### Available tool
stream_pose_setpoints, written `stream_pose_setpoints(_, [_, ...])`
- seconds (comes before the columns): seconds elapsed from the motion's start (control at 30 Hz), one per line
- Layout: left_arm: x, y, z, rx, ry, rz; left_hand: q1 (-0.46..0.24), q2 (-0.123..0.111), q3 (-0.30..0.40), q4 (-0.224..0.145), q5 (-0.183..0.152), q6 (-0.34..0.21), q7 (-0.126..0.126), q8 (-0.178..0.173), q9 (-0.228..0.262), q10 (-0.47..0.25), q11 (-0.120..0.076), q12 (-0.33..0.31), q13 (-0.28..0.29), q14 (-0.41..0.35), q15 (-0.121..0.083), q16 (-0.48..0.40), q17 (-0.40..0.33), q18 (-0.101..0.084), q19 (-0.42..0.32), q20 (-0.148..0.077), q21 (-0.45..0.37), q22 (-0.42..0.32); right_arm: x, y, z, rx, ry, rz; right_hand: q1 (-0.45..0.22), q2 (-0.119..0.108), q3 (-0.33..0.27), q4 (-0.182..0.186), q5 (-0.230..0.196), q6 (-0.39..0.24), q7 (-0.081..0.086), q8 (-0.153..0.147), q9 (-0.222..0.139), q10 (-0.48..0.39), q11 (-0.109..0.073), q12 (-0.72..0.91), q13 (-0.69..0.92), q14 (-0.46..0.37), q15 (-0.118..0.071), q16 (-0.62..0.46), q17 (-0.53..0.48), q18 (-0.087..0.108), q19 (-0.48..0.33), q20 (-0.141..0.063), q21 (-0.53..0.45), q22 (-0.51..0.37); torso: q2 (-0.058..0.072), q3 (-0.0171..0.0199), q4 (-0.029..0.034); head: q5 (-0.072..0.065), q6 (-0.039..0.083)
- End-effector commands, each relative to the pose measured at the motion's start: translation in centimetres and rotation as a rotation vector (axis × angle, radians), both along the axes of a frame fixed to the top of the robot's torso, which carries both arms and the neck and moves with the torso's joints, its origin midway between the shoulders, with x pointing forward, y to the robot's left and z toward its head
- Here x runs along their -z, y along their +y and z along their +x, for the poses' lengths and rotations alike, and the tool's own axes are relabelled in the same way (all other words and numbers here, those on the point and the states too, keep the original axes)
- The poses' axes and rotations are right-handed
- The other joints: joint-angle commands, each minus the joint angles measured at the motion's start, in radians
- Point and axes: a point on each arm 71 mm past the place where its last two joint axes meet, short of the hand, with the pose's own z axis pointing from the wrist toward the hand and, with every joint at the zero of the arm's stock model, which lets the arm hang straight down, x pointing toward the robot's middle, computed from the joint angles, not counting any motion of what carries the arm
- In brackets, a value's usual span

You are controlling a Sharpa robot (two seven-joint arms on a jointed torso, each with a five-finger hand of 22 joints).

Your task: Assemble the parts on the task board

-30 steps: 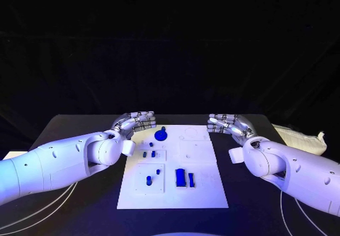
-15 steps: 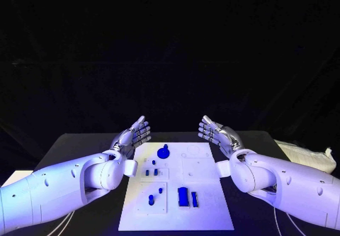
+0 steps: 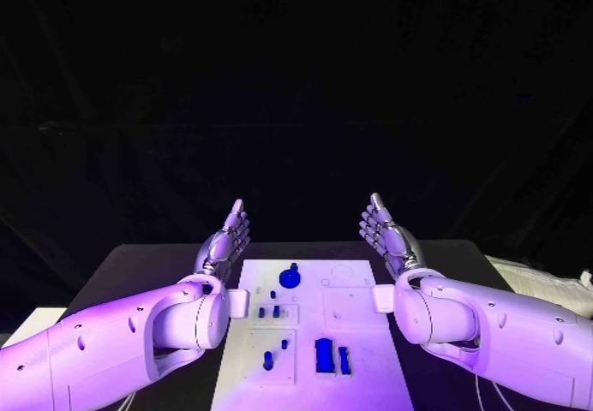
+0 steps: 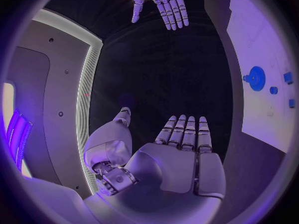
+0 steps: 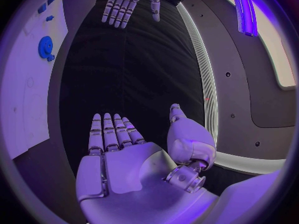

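Observation:
The white task board (image 3: 358, 342) lies in the middle of the black table, with several small blue parts on it. A round blue part (image 3: 290, 276) sits near its far edge, two long blue parts (image 3: 324, 354) near its front. My left hand (image 3: 225, 241) is raised above the board's far left corner, fingers straight and together, palm facing inward, holding nothing. My right hand (image 3: 386, 235) mirrors it over the far right corner, also flat and empty. The left wrist view shows my left hand (image 4: 181, 157) flat with my right hand (image 4: 161, 0) opposite and the board (image 4: 258, 59) alongside.
A crumpled white cloth (image 3: 550, 287) lies at the table's right edge. White cables (image 3: 488, 394) run along the front right of the table. In the right wrist view my right hand (image 5: 115, 154) is flat, my left hand (image 5: 127, 0) opposite, the board (image 5: 31, 79) beside.
Both hands have risen from the board's far corners and straightened from curled to flat, palms facing each other. The head camera has tilted up, so the board sits lower in the picture.

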Motion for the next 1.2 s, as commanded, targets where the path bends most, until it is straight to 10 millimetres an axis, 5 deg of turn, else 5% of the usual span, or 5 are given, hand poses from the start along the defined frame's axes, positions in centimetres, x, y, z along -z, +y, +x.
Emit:
stream_pose_setpoints(0.03, [-0.43,0.18,-0.04,-0.046,-0.056,0.047,-0.117,0.0,-0.034,0.001,-0.007,-0.085,-0.003,-0.007,-0.002,-0.093,-0.003,-0.007,-0.001,-0.083,-0.002,-0.007,-0.004,-0.031,-0.073,-0.025,-0.004,-0.102,-0.16,-0.22,-0.02,0.037,-0.017,-0.001,-0.121,0.0,-0.011,-0.001,-0.003,-0.084,-0.011,-0.007,-0.002,-0.096,-0.003,-0.007,-0.001,-0.098,-0.001,-0.004,-0.001,-0.036,-0.08,-0.015,-0.037,-0.018,0.0,0.0003,0.0012,0.0,0.0])
stream_pose_setpoints(0.07, [-0.43,0.18,-0.04,-0.046,-0.056,0.047,-0.123,0.0,-0.105,0.001,-0.007,-0.089,-0.003,-0.007,-0.002,-0.098,-0.003,-0.007,-0.001,-0.087,-0.002,-0.007,-0.004,-0.031,-0.077,-0.025,-0.004,-0.102,-0.16,-0.22,-0.02,0.037,-0.017,-0.001,-0.128,0.0,-0.011,-0.001,-0.003,-0.088,-0.011,-0.007,-0.002,-0.101,-0.003,-0.007,-0.001,-0.103,-0.001,-0.004,-0.001,-0.036,-0.085,-0.015,-0.037,-0.018,0.0,0.0003,0.0012,0.0,0.0])
stream_pose_setpoints(0.7, [-0.43,0.18,-0.04,-0.046,-0.056,0.047,-0.244,0.0,-0.105,0.001,-0.007,-0.179,-0.003,-0.007,-0.002,-0.196,-0.003,-0.007,-0.001,-0.175,-0.002,-0.007,-0.004,-0.031,-0.22,-0.025,-0.004,-0.102,-0.16,-0.22,-0.02,0.037,-0.017,-0.001,-0.256,0.0,-0.011,-0.001,-0.003,-0.176,-0.011,-0.007,-0.002,-0.202,-0.003,-0.007,-0.001,-0.207,-0.001,-0.004,-0.001,-0.036,-0.168,-0.015,-0.037,-0.018,0.0,0.0003,0.0012,0.0,0.0])
stream_pose_setpoints(0.77, [-0.43,0.18,-0.04,-0.046,-0.056,0.047,-0.356,0.0,-0.105,0.001,-0.007,-0.258,-0.003,-0.007,-0.002,-0.283,-0.003,-0.007,-0.001,-0.252,-0.002,-0.007,-0.004,-0.031,-0.22,-0.025,-0.004,-0.102,-0.16,-0.22,-0.02,0.037,-0.017,-0.001,-0.37,0.0,-0.011,-0.001,-0.003,-0.256,-0.011,-0.007,-0.002,-0.294,-0.003,-0.007,-0.001,-0.298,-0.001,-0.004,-0.001,-0.036,-0.247,-0.015,-0.037,-0.018,0.0,0.0003,0.0012,0.0,0.0])
stream_pose_setpoints(1.2, [-0.43,0.18,-0.04,-0.046,-0.056,0.047,-0.356,0.0,-0.105,0.001,-0.007,-0.258,-0.003,-0.007,-0.002,-0.283,-0.003,-0.007,-0.001,-0.252,-0.002,-0.007,-0.004,-0.031,-0.22,-0.025,-0.004,-0.102,-0.16,-0.22,-0.02,0.037,-0.017,-0.001,-0.37,0.0,-0.011,-0.001,-0.003,-0.256,-0.011,-0.007,-0.002,-0.294,-0.003,-0.007,-0.001,-0.298,-0.001,-0.004,-0.001,-0.036,-0.247,-0.015,-0.037,-0.018,0.0,0.0003,0.0012,0.0,0.0])
